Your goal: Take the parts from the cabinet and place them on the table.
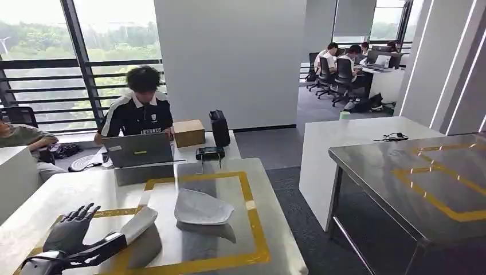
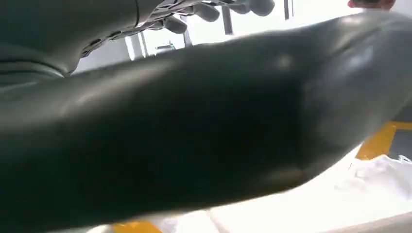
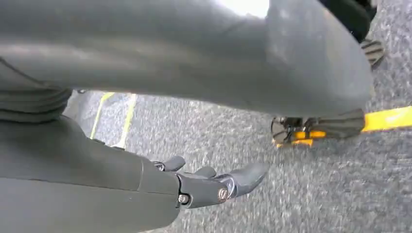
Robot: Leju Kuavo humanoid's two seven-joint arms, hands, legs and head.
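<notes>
On the steel table (image 1: 269, 200) marked with yellow tape lie two pale curved parts. One part (image 1: 203, 207) rests in the middle of the tape rectangle. The other part (image 1: 139, 223) lies at the rectangle's near left corner, its end against the thumb of my left hand (image 1: 71, 232). That hand is low over the table's near left corner, with its dark fingers spread and nothing between them. In the left wrist view the thick thumb (image 2: 194, 131) crosses the picture, with the fingers (image 2: 209, 10) apart from it. My right hand (image 3: 214, 182) hangs over grey carpet, fingers loosely extended, holding nothing.
A person (image 1: 140, 112) works at a laptop (image 1: 137, 150) on the table's far side, beside a cardboard box (image 1: 188, 133) and a black case (image 1: 219, 127). A second steel table (image 1: 424, 177) with yellow tape stands to the right, with a white counter (image 1: 349, 137) behind it.
</notes>
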